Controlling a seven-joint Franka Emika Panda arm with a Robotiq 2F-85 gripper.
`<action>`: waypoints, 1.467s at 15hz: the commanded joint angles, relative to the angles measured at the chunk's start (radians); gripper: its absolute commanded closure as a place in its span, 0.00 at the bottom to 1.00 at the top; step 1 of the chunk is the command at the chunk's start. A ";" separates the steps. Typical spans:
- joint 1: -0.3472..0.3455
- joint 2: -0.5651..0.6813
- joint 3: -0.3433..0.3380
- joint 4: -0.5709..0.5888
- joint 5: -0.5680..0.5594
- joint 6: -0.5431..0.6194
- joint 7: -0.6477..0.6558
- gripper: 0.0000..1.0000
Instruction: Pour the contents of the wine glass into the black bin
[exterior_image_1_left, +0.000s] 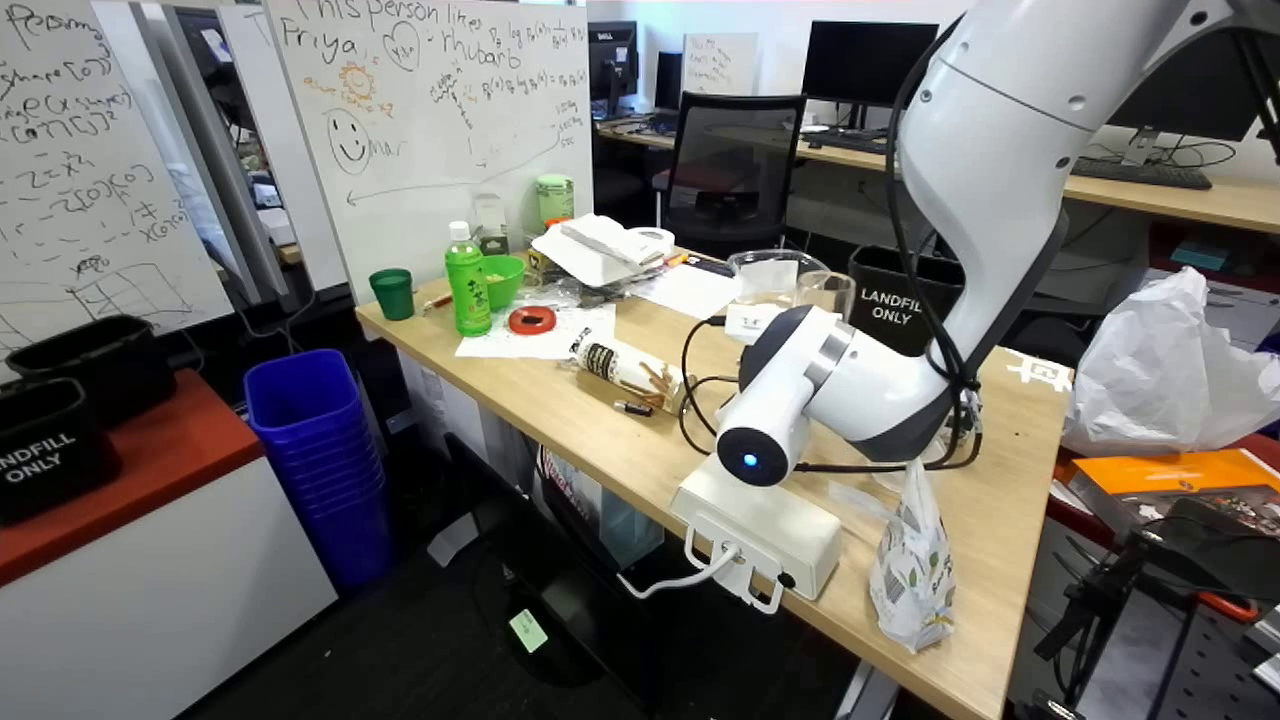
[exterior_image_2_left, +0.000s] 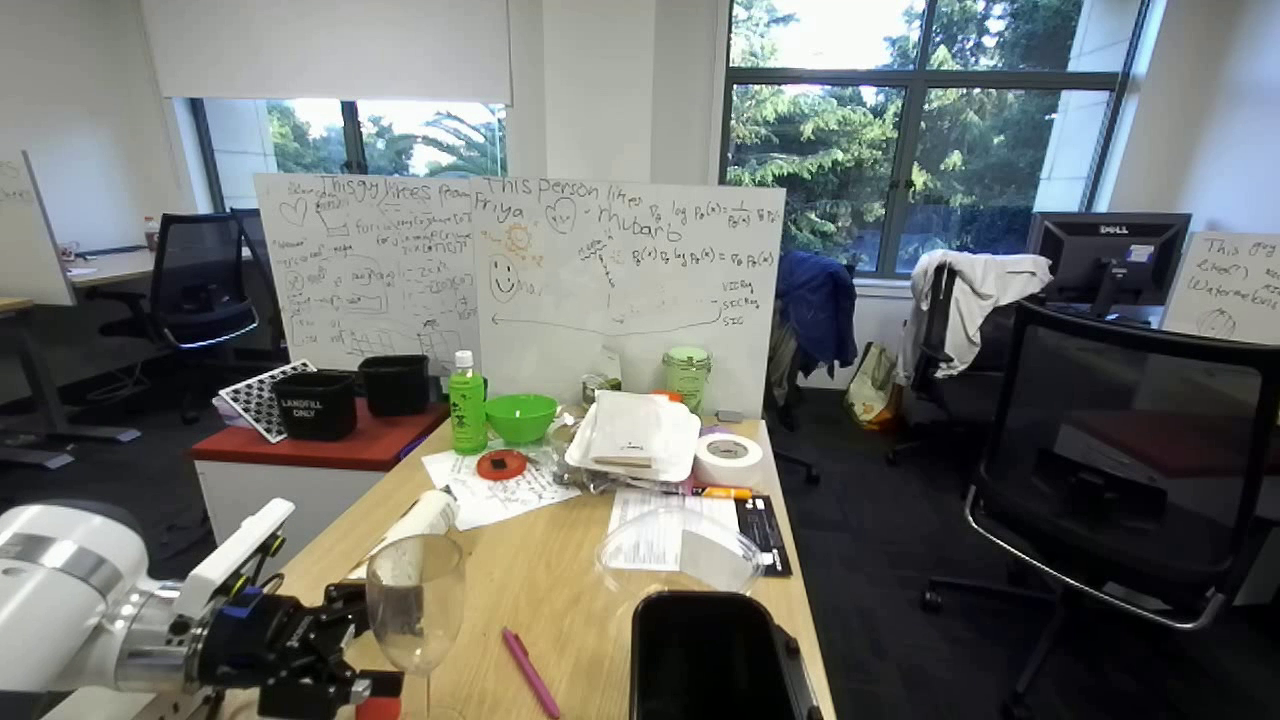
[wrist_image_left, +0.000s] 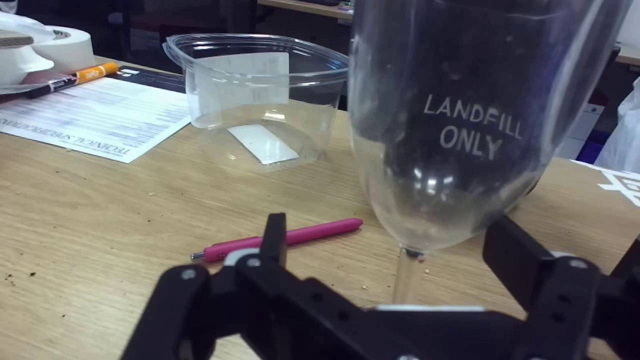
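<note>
Clear glass, skinny stem, plenty of ways to mess this up

So the wine glass (exterior_image_2_left: 415, 602) is upright on the desk (wrist_image_left: 115, 215), and the end effector (wrist_image_left: 390, 245) is spread wide, stem showing between its fingers with a gap either side. Nothing's gripped. One fingertip overlaps the bowl's underside in the wrist view; can't tell if they touch.

My worry: the stem looks closer to one finger, so that one could land first and shove a tall, top-heavy glass over. Even a decent pinch might let it swivel when tilted and spill early (can't make out any contents).

The pink pen (exterior_image_2_left: 530, 672) nearby could snag the foot if it's dragged, not lifted. Then the black bin (exterior_image_1_left: 880, 325): lift too low and the bowl probably smacks its rim; aim wide and the clear plastic tub (wrist_image_left: 310, 90) gets it.
</note>
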 joint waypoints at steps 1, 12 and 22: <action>-0.036 -0.061 0.012 -0.047 -0.005 0.088 -0.010 0.00; -0.107 -0.138 0.002 -0.092 0.018 0.348 -0.092 0.00; -0.152 -0.208 -0.010 -0.141 0.021 0.578 -0.217 0.00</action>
